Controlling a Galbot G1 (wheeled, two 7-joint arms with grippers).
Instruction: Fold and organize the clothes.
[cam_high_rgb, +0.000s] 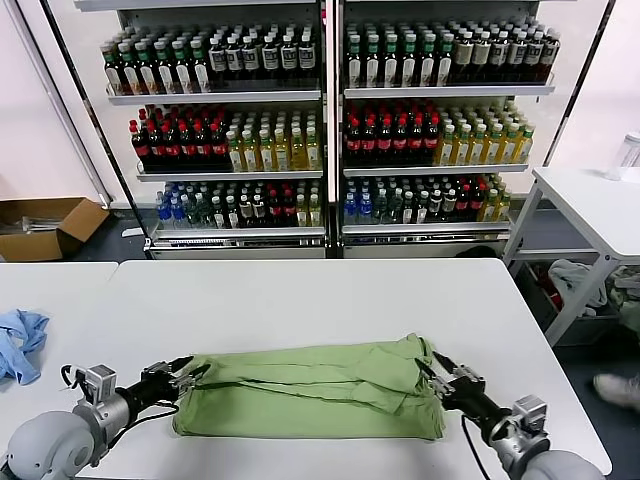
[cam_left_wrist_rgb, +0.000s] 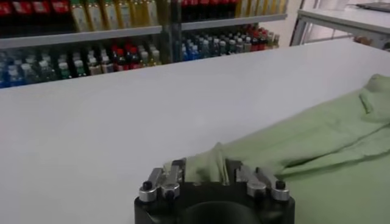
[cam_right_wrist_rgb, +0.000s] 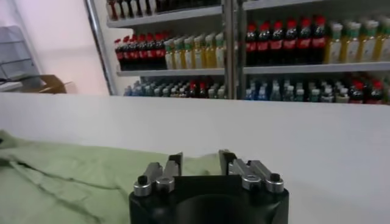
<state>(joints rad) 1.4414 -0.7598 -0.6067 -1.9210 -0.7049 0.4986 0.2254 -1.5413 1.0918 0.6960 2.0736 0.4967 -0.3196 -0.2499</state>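
The light green polo shirt (cam_high_rgb: 310, 388) lies on the white table (cam_high_rgb: 300, 300), folded into a long band across the near side. My left gripper (cam_high_rgb: 187, 377) is at the shirt's left end, opening around a bunched fold of the fabric (cam_left_wrist_rgb: 210, 167). My right gripper (cam_high_rgb: 437, 380) is at the shirt's right end, its fingers (cam_right_wrist_rgb: 177, 163) opening at the fabric edge (cam_right_wrist_rgb: 198, 165). Collar, buttons and printed graphic are hidden inside the folds.
A light blue cloth (cam_high_rgb: 20, 343) lies at the table's left edge. Drink shelves (cam_high_rgb: 320, 120) stand behind the table. A second white table (cam_high_rgb: 600, 205) is at the right, and a cardboard box (cam_high_rgb: 45, 225) sits on the floor at the left.
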